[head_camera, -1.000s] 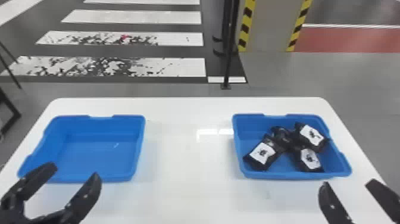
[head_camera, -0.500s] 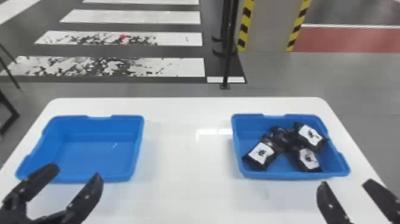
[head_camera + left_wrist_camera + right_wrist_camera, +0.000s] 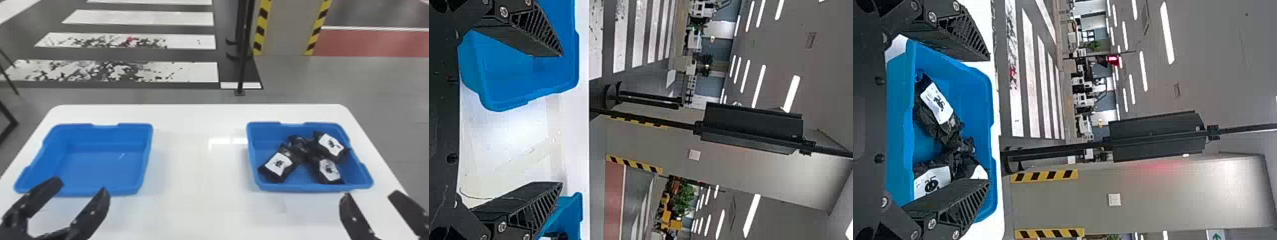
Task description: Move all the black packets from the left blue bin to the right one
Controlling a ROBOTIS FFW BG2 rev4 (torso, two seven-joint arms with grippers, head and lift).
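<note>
The black packets [image 3: 278, 163] lie bunched together, partly overlapping, in the right bin [image 3: 297, 187]; the left bin [image 3: 105, 169] holds none. The left gripper [image 3: 80, 187], near the left bin, and the right gripper [image 3: 370, 194], near the right bin, each have their fingers spread wide, with nothing between them.

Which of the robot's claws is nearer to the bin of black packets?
Right: the right claw is by the near edge of the right blue bin; the left claw is farther off, over by the left blue bin.
</note>
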